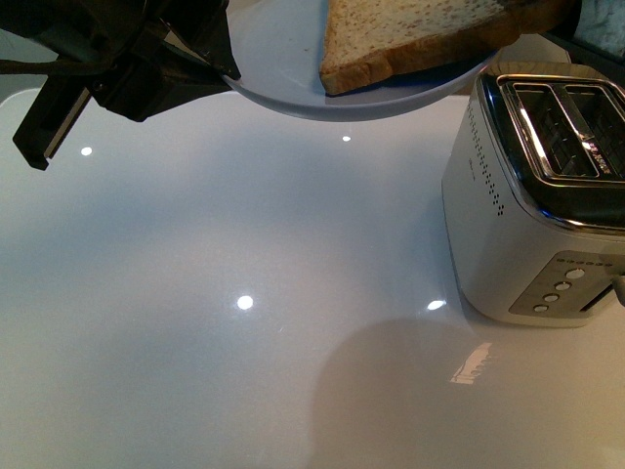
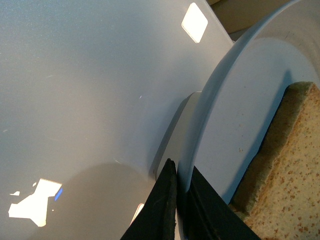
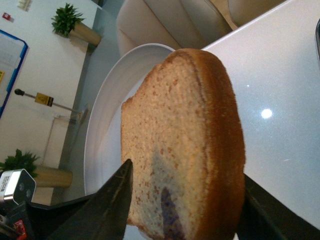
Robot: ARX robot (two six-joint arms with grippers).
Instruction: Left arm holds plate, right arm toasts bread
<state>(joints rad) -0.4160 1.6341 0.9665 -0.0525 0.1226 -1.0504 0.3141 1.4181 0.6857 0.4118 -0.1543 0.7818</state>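
Observation:
My left arm (image 1: pixel 127 68) comes in from the top left. Its gripper (image 1: pixel 227 70) is shut on the rim of the pale blue-grey plate (image 1: pixel 278 49) and holds it above the table. In the left wrist view the two black fingers (image 2: pixel 167 205) pinch the plate's rim (image 2: pixel 210 100). The bread (image 1: pixel 420 34) is over the plate, and its speckled face shows in the left wrist view (image 2: pixel 292 170). In the right wrist view my right gripper (image 3: pixel 185 200) is closing on the bread (image 3: pixel 185 135), one finger (image 3: pixel 112 200) on each side, with the plate (image 3: pixel 102 130) behind it.
A white and chrome two-slot toaster (image 1: pixel 532 205) stands at the right on the glossy white table (image 1: pixel 244 293), its slots (image 1: pixel 566 122) facing up, just right of the plate. Chairs and potted plants show beyond the table in the right wrist view.

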